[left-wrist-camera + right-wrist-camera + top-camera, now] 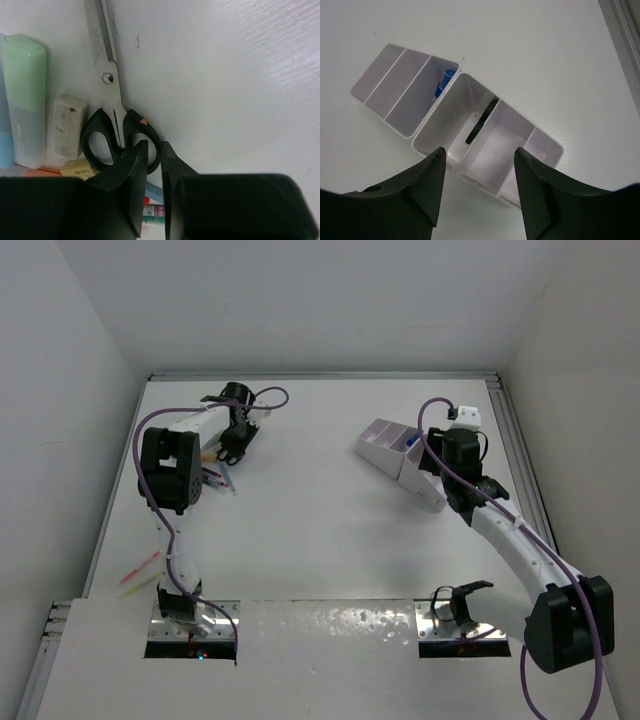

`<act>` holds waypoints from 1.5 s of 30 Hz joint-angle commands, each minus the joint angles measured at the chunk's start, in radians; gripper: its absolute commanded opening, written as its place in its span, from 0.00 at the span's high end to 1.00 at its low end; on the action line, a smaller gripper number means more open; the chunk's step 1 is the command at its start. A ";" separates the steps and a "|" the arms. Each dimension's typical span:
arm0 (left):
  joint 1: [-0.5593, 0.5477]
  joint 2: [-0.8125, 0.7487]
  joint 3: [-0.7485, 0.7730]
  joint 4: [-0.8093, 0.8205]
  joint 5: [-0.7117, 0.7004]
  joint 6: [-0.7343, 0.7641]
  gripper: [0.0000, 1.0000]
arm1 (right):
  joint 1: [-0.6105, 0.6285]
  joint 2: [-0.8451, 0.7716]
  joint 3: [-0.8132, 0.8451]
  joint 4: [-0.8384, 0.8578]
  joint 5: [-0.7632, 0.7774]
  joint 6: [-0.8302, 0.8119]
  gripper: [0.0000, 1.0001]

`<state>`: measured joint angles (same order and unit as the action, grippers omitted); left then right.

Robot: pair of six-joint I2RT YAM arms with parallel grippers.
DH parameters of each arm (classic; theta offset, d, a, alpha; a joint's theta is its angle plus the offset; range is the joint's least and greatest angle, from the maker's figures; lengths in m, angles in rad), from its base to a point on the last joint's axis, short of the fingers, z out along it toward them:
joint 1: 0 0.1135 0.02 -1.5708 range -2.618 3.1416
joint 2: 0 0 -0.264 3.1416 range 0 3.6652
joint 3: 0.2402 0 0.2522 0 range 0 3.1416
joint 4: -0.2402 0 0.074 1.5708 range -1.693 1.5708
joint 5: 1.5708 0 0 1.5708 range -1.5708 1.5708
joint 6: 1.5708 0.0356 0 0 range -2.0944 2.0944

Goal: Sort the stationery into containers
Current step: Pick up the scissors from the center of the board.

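Scissors [120, 135]: black-handled, lying flat on the table [320, 530] at its far left. The blades are shut and point away from the left gripper [154, 147]. That gripper's jaws are drawn nearly together, with the rim of the right handle loop between the tips. It is not yet a grip on the scissors as far as the left wrist view shows. The scissors rest on the surface.

Adjacent items: a white eraser [65, 125] lies just left of the handles. A green highlighter [25, 100] lies beside the eraser, parallel to the blades. A pale yellow block [79, 170] lies below the eraser and is partly hidden by the gripper. Further coloured items under the fingers are too hidden to identify.

Loose items: an orange marker [142, 566] and a yellow marker [133, 591], both blurred, lie near the table's left edge, well apart from the scissors.

Organiser [400, 82]: at the far right of the table, made of two joined blocks of compartments, one lilac and one white. A blue-capped piece [445, 84] stands in the lilac compartment nearest the join. A dark strip [480, 122] leans at a divider in the white block; what it is cannot be told.

Right gripper [479, 152]: jaws spread wide, holding nothing, positioned above the white block.
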<state>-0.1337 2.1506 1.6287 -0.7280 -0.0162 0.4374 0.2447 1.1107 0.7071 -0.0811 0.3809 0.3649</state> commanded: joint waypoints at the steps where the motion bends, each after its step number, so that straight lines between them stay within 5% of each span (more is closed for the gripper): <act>1: 0.009 -0.006 -0.018 0.029 -0.034 -0.031 0.85 | 0.007 -0.011 0.000 0.018 0.000 -0.004 0.43; 9: 0.009 0.011 -0.043 0.016 -0.042 -0.051 0.81 | 0.005 -0.017 0.003 0.012 0.007 -0.014 0.43; 13: 0.008 0.038 -0.036 0.022 -0.027 -0.052 0.92 | 0.005 -0.018 0.008 0.018 0.009 -0.017 0.43; 15: 0.008 0.051 -0.020 0.013 0.008 -0.055 1.00 | 0.005 -0.018 0.014 0.012 0.010 -0.020 0.44; 27: 0.009 -0.023 0.154 -0.071 0.265 -0.045 1.00 | 0.007 -0.075 -0.001 0.026 -0.066 -0.096 0.44; 35: -0.058 -0.138 0.163 -0.154 0.279 0.235 1.00 | 0.038 -0.072 0.020 0.129 -0.526 -0.277 0.44; 39: -0.141 -0.263 0.029 -0.116 0.106 0.481 1.00 | 0.022 0.043 0.194 0.086 -0.713 -0.206 0.42; 45: -0.199 -0.343 -0.058 0.039 -0.141 0.776 1.00 | 0.004 0.354 0.609 -0.166 -0.790 -0.135 0.41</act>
<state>-0.3370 1.8568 1.5799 -0.8024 0.0032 0.9928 0.2592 1.3937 1.2076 -0.1619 -0.3038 0.1852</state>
